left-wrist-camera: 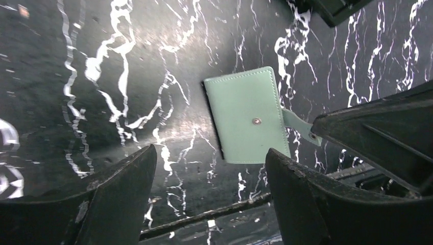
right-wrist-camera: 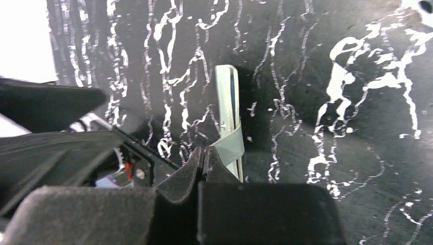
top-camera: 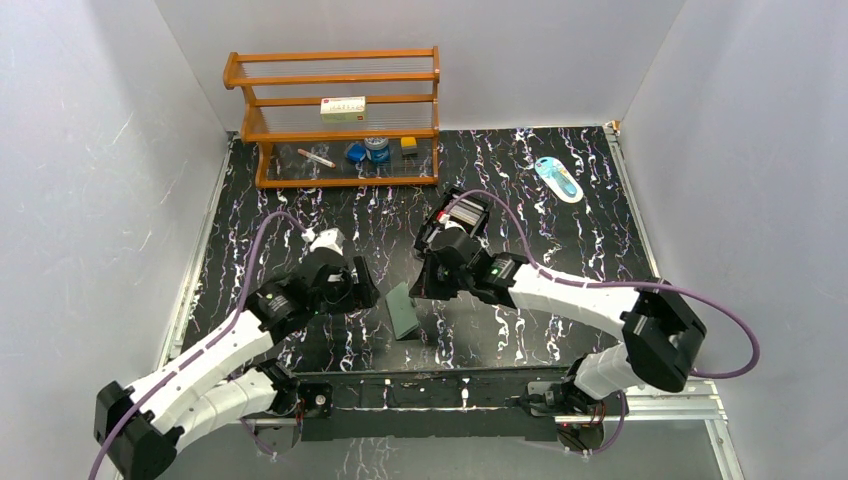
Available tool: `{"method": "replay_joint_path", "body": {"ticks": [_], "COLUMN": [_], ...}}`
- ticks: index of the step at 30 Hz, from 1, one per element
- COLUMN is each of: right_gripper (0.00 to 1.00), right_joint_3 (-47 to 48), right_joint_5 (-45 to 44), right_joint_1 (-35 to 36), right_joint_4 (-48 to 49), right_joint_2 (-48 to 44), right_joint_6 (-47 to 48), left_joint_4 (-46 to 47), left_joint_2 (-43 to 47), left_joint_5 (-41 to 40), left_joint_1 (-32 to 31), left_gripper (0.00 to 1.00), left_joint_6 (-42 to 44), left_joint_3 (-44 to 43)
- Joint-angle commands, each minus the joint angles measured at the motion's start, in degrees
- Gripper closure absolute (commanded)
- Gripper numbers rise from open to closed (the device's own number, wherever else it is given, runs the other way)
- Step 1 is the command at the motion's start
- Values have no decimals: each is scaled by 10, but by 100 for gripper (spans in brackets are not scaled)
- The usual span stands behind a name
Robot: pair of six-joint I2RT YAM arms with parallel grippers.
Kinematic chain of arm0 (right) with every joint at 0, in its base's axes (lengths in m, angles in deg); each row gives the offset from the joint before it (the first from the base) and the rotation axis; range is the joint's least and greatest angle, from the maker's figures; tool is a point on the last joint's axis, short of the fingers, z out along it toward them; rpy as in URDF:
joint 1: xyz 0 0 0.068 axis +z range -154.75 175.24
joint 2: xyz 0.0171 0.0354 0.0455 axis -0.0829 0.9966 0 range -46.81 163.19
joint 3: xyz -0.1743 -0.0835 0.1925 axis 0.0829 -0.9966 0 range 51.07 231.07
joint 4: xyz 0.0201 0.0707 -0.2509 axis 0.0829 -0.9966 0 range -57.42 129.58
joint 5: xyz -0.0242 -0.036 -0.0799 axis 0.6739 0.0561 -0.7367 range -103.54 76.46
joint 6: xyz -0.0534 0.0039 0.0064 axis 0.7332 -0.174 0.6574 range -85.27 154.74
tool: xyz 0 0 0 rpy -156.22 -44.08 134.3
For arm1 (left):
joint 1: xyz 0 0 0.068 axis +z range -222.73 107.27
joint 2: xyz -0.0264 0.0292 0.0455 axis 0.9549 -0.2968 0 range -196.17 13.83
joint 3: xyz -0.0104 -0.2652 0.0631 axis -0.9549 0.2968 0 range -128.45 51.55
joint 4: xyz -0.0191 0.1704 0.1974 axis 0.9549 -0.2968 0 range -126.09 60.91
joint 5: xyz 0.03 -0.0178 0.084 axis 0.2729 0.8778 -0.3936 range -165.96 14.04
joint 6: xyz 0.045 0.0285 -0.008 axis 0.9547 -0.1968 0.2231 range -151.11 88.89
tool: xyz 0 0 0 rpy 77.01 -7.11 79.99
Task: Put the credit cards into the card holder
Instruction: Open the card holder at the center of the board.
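Since the overhead only gives me a small teal rectangle between the two arms, I'm leaning on the wrist cams here. The left wrist view shows the card holder (left-wrist-camera: 247, 115) properly. It's folded shut and held up off the black worktop (left-wrist-camera: 102, 51) with its white marble veining. It has a smooth mint face with stitching round the edge, a small metal stud (left-wrist-camera: 257, 121) in the middle and a thin tab (left-wrist-camera: 298, 126) sticking out of one long side.

The left claw (left-wrist-camera: 210, 153) hangs over it with its chunky black fingers spread wide and nothing between them.

From the right wrist cam the same holder is edge-on, a thin pale slab with a dark stripe down it. The tab curls back to the right claw (right-wrist-camera: 204, 155) — fingers pressed together on the tab's end, pinching it as far as I can tell.

Only the overhead shows the far stuff: a wooden rack (top-camera: 335, 115) at the back, and a black box (top-camera: 462, 213) just behind the right wrist — contents too small to make out.
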Motion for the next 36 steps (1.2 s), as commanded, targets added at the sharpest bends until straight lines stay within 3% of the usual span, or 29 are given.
{"method": "replay_joint_path", "body": {"ticks": [1, 7, 17, 30, 36], "right_gripper": [100, 100, 100, 100, 100], "right_joint_3": [-25, -59, -66, -145, -184], "right_joint_5": [49, 58, 52, -25, -4], "right_joint_1": [-4, -5, -15, -63, -105], "right_joint_4": [86, 123, 106, 7, 7], "right_joint_2": [-46, -73, -92, -155, -193], "right_joint_6": [-47, -61, -59, -32, -14], "left_joint_4": [65, 133, 130, 124, 218], "left_joint_2": [-30, -38, -35, -39, -71], "left_joint_5": [101, 137, 136, 133, 203], "left_joint_1": [-1, -1, -1, -1, -1], "left_gripper": [25, 27, 28, 40, 41], "left_joint_6": [-48, -92, -103, -93, -83], "left_joint_3": [22, 65, 80, 102, 115]}}
